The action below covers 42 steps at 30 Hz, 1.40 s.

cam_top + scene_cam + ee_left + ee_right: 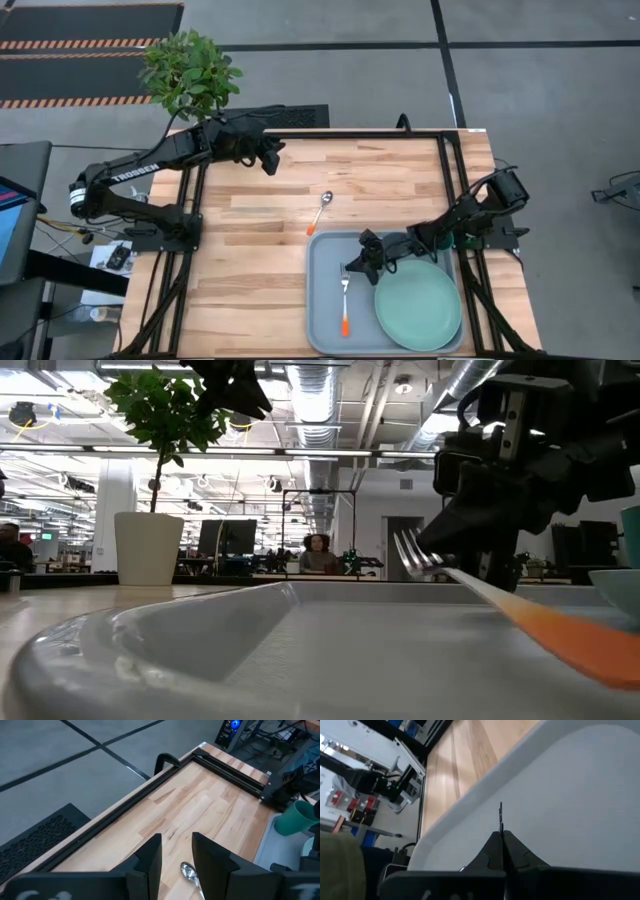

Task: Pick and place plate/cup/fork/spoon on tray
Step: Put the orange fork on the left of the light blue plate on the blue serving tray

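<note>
- Table (270, 210): pale wood top with a black frame along its edges.
- Plant (190, 70): leafy, standing at the table's far left corner; white pot (148, 548) shows in the low view.
- Person (318, 553): seated in the room beyond the table, among desks.
- Floor mats (85, 50): dark, with orange-striped edges, beyond the table.

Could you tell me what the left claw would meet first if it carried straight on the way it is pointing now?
Most likely the bare wood past the spoon: the spoon lies on the table below the line of the open left claw, its bowl showing between the fingertips. Beyond it the wood looks bare up to the tray. How high the claw sits is hard to judge.
</note>
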Each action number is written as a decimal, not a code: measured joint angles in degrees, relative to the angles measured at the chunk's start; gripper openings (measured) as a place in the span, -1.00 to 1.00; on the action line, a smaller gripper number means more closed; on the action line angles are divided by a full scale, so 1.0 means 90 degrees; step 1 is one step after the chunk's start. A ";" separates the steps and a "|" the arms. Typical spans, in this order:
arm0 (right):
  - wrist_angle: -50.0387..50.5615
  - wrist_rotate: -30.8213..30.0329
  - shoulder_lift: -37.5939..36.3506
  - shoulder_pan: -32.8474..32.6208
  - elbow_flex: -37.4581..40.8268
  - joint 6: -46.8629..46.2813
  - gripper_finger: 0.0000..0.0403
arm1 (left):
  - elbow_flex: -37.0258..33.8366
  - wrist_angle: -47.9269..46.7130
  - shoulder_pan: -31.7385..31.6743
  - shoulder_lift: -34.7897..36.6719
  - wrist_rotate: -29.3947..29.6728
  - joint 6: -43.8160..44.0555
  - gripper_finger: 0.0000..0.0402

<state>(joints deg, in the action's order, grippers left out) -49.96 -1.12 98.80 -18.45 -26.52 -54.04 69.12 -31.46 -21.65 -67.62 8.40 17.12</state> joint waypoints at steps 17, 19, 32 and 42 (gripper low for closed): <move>0.0304 0.0485 0.0000 0.0104 0.0000 0.0155 -1.00 | 0.0000 -0.0005 0.0000 -0.0002 0.0002 0.0002 -0.53; 0.0308 0.0485 0.0000 0.0104 0.0000 0.0156 -0.99 | 0.0000 -0.0005 0.0000 -0.0002 0.0001 0.0002 -0.53; 0.0406 0.0473 -0.0002 0.0104 0.0000 0.0162 -0.84 | 0.0000 -0.0010 0.0000 -0.0002 0.0002 0.0002 -0.53; 0.0503 0.0468 -0.0002 0.0103 0.0000 0.0170 -0.72 | 0.0000 -0.0010 0.0000 -0.0002 0.0002 0.0000 -0.53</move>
<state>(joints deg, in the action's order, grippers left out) -45.43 3.09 98.78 -17.53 -26.52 -52.51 69.12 -31.55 -21.65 -67.64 8.43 17.12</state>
